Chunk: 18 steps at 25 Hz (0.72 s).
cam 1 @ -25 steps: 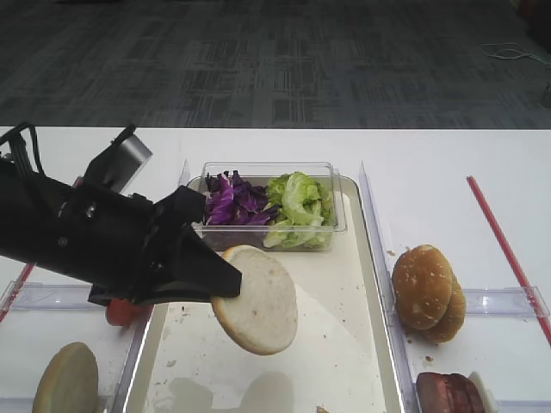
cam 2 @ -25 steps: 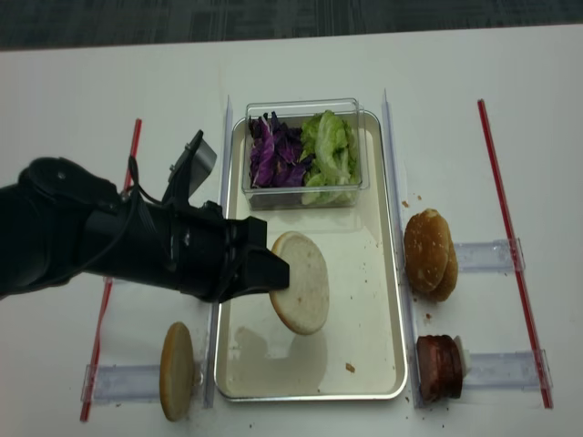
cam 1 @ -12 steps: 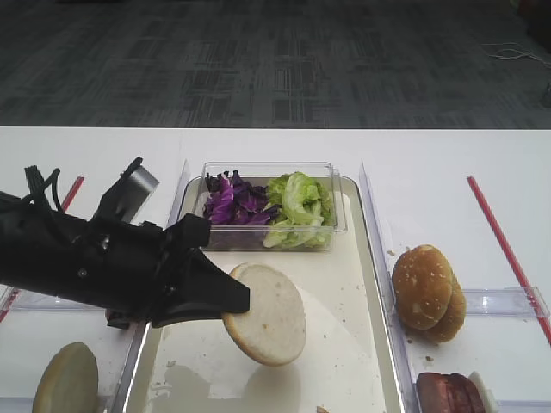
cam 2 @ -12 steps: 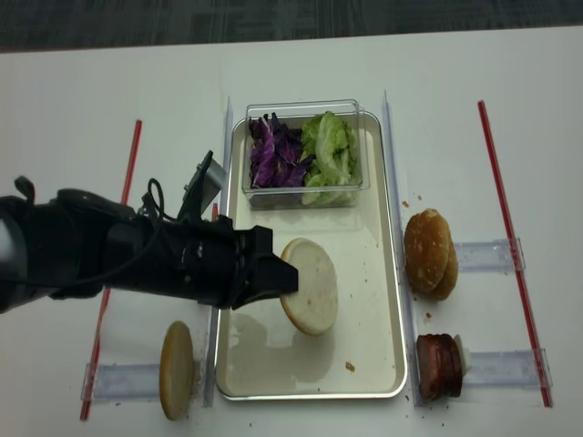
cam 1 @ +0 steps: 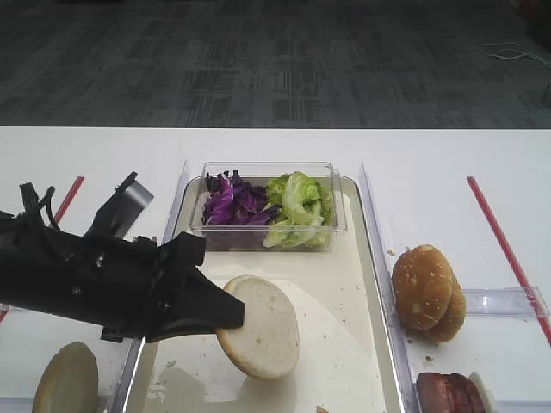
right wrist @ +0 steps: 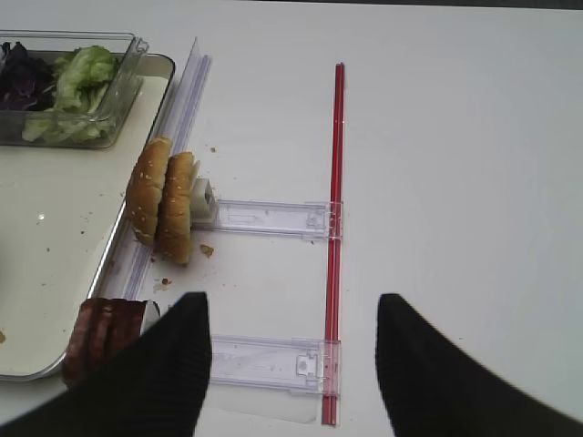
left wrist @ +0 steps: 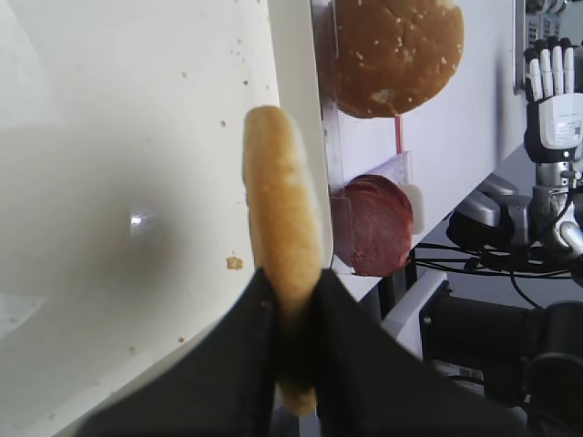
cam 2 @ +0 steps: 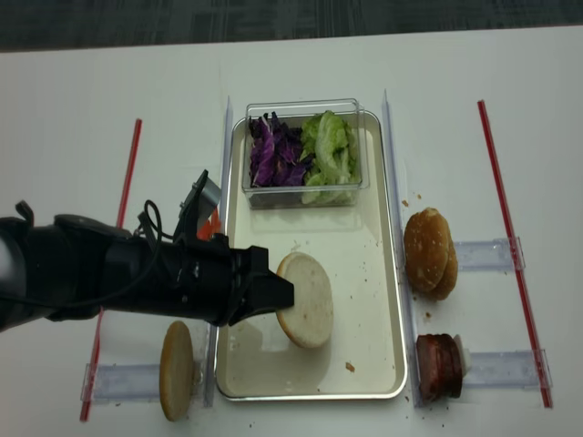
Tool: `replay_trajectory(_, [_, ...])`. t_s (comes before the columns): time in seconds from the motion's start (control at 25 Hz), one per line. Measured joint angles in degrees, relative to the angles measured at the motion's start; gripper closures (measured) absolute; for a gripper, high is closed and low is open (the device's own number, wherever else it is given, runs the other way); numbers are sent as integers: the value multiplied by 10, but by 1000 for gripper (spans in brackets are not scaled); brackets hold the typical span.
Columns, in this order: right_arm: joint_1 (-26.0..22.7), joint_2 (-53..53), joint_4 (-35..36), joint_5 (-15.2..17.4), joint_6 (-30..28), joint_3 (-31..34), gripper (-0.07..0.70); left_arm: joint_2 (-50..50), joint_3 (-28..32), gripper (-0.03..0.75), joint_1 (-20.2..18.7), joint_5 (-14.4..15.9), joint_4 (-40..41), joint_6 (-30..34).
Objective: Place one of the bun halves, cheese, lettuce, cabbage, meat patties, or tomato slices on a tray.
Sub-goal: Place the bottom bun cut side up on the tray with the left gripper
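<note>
A bun half (cam 1: 258,327) with a pale cut face is pinched at its left rim by my left gripper (cam 1: 225,311), which is shut on it. It hangs tilted low over the cream floor of the long silver-rimmed tray (cam 1: 344,284). The left wrist view shows the bun half (left wrist: 278,200) edge-on between the left gripper's (left wrist: 293,305) black fingers, above the tray (left wrist: 137,137). From overhead, the bun half (cam 2: 307,300) is over the middle of the tray (cam 2: 369,264). My right gripper (right wrist: 291,305) is open over bare table, right of the tray.
A clear box at the tray's far end holds purple cabbage (cam 1: 225,200) and lettuce (cam 1: 297,202). Right of the tray stand domed speckled buns (cam 1: 426,292) and meat patties (cam 1: 448,394). Another bun (cam 1: 65,379) stands left of it. Red strips (cam 2: 510,237) and clear rails lie on the table.
My left gripper has come down toward the tray floor with the bun half still in it, shifting a little toward the near end. The bun half is lower now.
</note>
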Motion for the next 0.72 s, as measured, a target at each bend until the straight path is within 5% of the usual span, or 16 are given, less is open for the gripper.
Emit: replay_trajectory(0.72, [0, 0, 0, 0, 2, 0, 216, 87, 0, 617, 0, 26, -42, 67])
